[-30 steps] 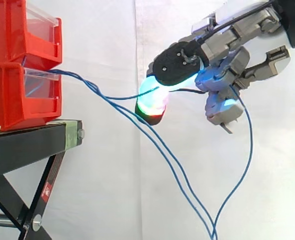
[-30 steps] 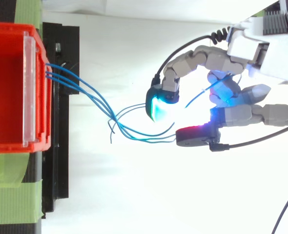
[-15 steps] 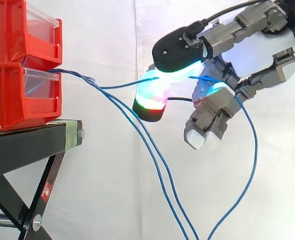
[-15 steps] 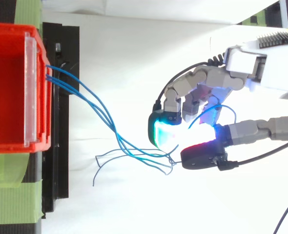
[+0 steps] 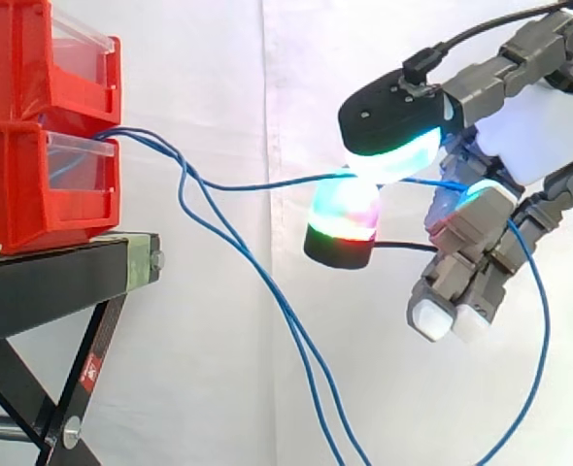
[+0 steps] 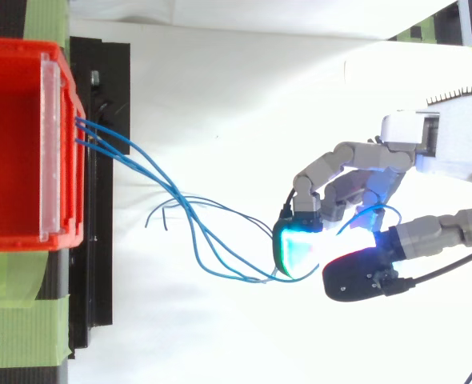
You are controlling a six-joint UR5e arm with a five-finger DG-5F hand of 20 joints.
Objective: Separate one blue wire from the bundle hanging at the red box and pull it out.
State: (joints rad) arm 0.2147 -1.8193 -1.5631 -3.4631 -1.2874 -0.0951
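Three blue wires (image 5: 257, 282) leave the front of the lower red box (image 5: 44, 184) and hang down to the right. One blue wire (image 5: 267, 183) runs almost level from the box to my hand (image 5: 481, 223), which pinches it between two glowing fingertips (image 5: 345, 209). From above, that wire (image 6: 220, 210) leads into the same pinch of the hand (image 6: 364, 172). The hand is shut on this wire, to the right of the box. The wire's loose part (image 5: 529, 388) loops down behind the curled fingers.
A second red box (image 5: 53, 58) is stacked on the lower one, on a black stand (image 5: 63, 272) with green tape (image 6: 20, 328). A white curtain hangs behind. Two loose wire ends (image 6: 160, 216) curl near the stand.
My hand has moved right and a little down, away from the box, with the pinched wire. That wire now stretches nearly level, apart from the two hanging ones.
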